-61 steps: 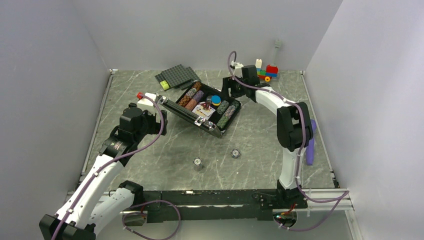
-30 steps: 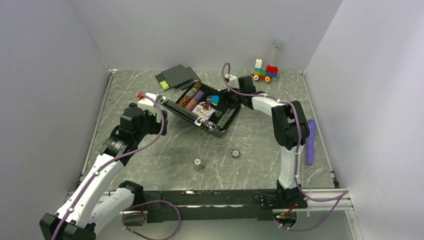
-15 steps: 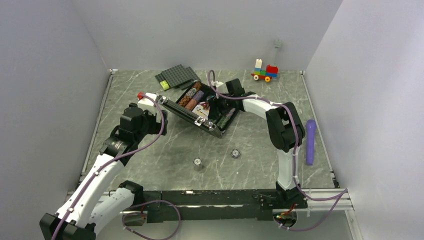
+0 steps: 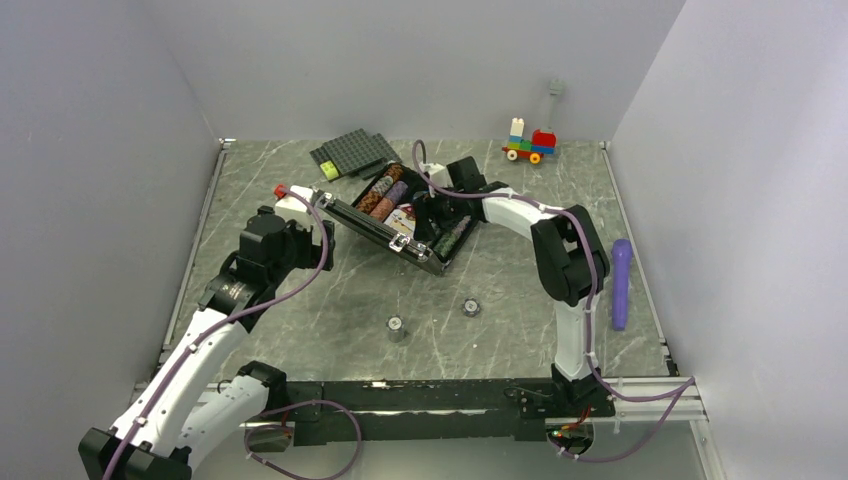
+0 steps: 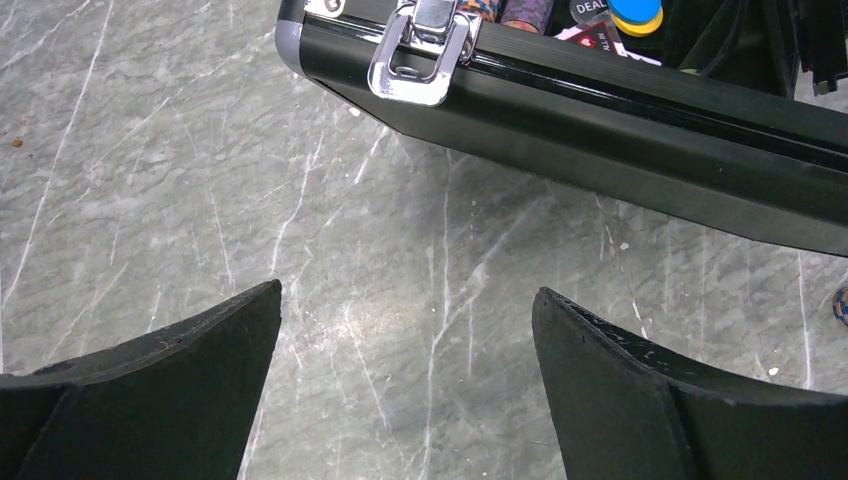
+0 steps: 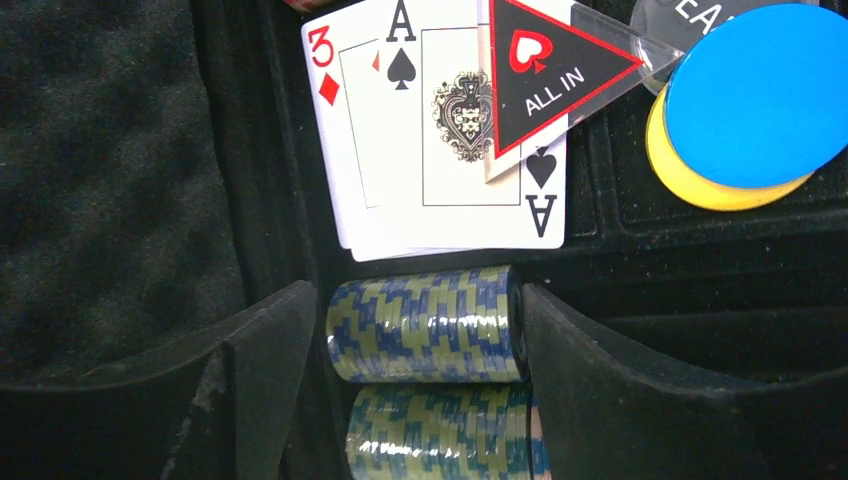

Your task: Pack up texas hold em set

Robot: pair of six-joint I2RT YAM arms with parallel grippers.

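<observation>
My right claw (image 6: pixel 422 335) came from 2 o'clock into the black silver-trimmed briefcase (image 4: pixel 378 229) and straddles a blue-green chip row (image 6: pixel 425 318), grip I cannot tell; packing continues.

Overhead view: even, diffuse light from above, mid-bright. Walls (image 4: pixel 400 60) wash out pale; shadows on the table (image 4: pixel 330 290) are faint and soft-edged; small things look grainy. Left wrist view: marble veins sharp; a soft bright patch just ahead of the left gripper (image 5: pixel 407 290); hard glare on the latch (image 5: pixel 420 55) farther ahead; a thin highlight streak along the case (image 5: pixel 650 130) side; fingers (image 5: pixel 150 400) near-black, little detail. Right wrist view: dim inside the case. Cards (image 6: pixel 440 130) ahead of the right gripper (image 6: pixel 418 290) bright and crisp; sheen bands on the chips (image 6: pixel 425 330) between its fingers; foam (image 6: pixel 110 150) to its left murky and noisy.
</observation>
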